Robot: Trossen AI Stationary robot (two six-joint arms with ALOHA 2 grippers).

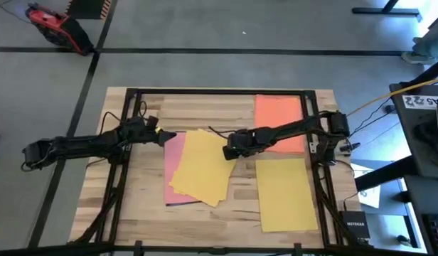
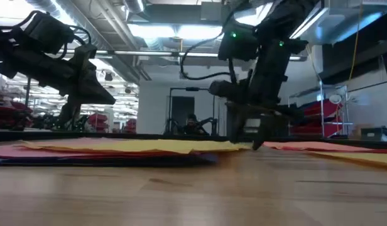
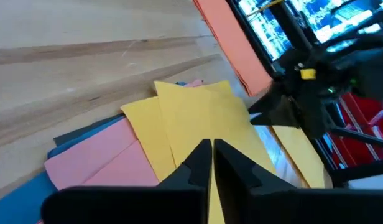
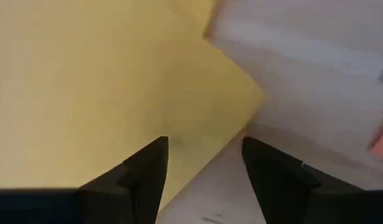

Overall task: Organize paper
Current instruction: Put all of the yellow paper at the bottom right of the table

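The right end effector is down at the desk, at the right-hand corner of the tilted yellow sheet that tops the middle pile. Its fingers stand moderately apart in the right wrist view, one over the yellow sheet's edge and the other over bare wood, with nothing between them. In the low view it reaches down to paper level, its tips at the sheet's edge.

The left end effector hovers above the pile's upper left corner, clear of the paper (the low view shows it well above the desk). Its fingers are pressed together with only a thin slit between them, holding nothing.

The middle pile lies near the desk's centre: the yellow sheet on top, a pink sheet showing along its left side, and blue and a dark sheet peeking out beneath in the left wrist view. An orange-red sheet lies flat at the desk's far right, partly under the right arm. A second yellow sheet lies squarely on the near right, just beside the pile and apart from both end effectors.
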